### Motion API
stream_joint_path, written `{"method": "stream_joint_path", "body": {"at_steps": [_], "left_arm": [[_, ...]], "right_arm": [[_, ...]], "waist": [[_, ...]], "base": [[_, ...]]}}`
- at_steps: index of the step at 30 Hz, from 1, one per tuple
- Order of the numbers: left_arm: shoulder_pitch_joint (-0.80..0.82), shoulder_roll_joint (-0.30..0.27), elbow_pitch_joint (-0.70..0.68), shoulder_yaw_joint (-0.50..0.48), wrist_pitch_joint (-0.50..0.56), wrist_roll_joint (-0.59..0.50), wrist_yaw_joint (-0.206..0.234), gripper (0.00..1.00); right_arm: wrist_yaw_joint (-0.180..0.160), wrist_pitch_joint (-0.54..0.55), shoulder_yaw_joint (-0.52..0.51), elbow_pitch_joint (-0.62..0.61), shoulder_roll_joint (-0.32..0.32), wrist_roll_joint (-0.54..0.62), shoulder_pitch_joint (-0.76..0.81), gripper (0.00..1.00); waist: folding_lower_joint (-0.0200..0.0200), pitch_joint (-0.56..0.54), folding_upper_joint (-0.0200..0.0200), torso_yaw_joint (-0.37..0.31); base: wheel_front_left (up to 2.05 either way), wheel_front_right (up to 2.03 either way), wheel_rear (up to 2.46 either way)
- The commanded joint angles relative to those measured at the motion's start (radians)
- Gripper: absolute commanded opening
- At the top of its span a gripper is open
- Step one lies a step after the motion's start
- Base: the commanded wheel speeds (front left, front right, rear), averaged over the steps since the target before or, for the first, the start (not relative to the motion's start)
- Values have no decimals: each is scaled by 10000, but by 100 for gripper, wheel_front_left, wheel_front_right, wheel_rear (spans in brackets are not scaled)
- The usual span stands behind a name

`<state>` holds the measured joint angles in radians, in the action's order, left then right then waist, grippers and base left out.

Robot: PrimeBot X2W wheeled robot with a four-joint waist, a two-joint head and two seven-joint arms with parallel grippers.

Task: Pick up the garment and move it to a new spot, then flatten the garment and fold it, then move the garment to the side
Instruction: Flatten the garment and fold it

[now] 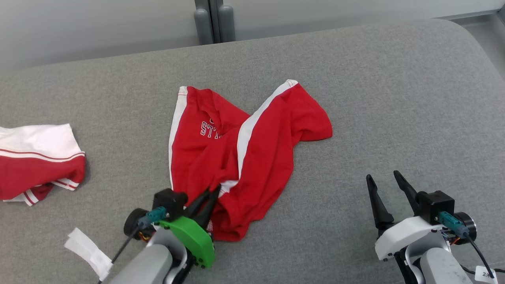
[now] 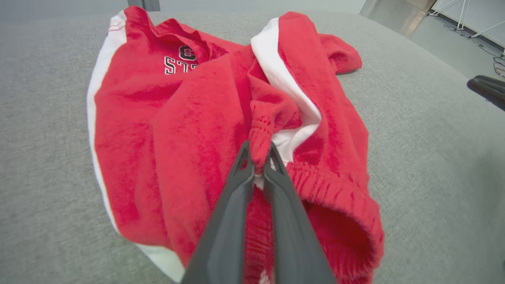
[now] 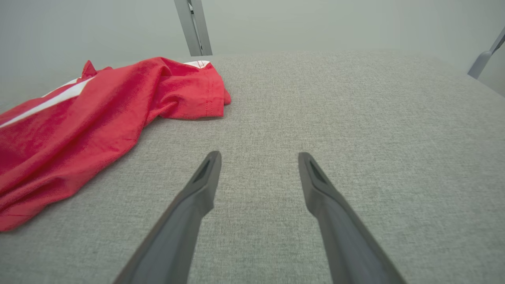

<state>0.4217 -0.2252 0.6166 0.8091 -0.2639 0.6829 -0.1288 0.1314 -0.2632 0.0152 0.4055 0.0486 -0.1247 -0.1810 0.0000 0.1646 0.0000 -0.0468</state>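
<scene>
A crumpled red garment point(image 1: 252, 157) with white side stripes and white lettering lies mid-surface on the grey cushion. My left gripper point(image 1: 212, 192) is at its near edge, shut on a bunched fold of the red garment point(image 2: 197, 130) by the elastic waistband; the left wrist view shows fabric pinched between the left gripper's point(image 2: 258, 152) tips. My right gripper point(image 1: 384, 177) hovers open to the right of the garment point(image 3: 79, 114), apart from it. In the right wrist view the right gripper point(image 3: 258, 157) has bare grey fabric between its fingers.
A second red and white garment point(image 1: 37, 161) lies at the left edge of the grey padded surface point(image 1: 394, 98). A white tag point(image 1: 88, 252) hangs near my left arm. Metal posts point(image 1: 213, 21) rise behind the far edge.
</scene>
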Motion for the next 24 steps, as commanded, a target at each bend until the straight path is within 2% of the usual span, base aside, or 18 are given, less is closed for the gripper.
{"method": "stream_joint_path", "body": {"at_steps": [1, 7, 13, 16, 22, 23, 24], "left_arm": [[304, -126, -130, -449, -7, -222, -27, 0], [1103, -350, -1357, -2053, -7, -1744, -27, 0], [1404, -230, -2575, -3267, -5, -2461, -27, 0], [817, -167, -2242, -3612, -2, -2338, -27, 0], [-507, -106, -179, -3280, -7, -1327, -27, 0], [-669, -61, 207, -3245, -5, -1131, -27, 29], [-821, -4, 568, -3166, -7, -907, -27, 100]], "right_arm": [[-14, -23, -25, 12, 38, -82, -12, 100], [-14, -23, -175, 94, 38, -172, 191, 100], [-14, -23, -255, 161, 39, -270, 319, 100], [-14, -23, -252, 184, 36, -304, 366, 100], [-14, -23, -203, 176, 39, -198, 415, 100], [-14, -23, -188, 187, 36, -143, 405, 100], [-14, -23, -176, 207, 38, -106, 368, 100]], "waist": [[0, -69, 0, -1], [0, -386, 0, 118], [0, -704, 0, 252], [0, -775, 0, 346], [0, -752, 0, 587], [0, -740, 0, 643], [0, -734, 0, 706]], "base": [[0, 0, 0], [0, 0, 0], [0, 0, 0], [0, 0, 0], [0, 0, 0], [0, 0, 0], [0, 0, 0]]}}
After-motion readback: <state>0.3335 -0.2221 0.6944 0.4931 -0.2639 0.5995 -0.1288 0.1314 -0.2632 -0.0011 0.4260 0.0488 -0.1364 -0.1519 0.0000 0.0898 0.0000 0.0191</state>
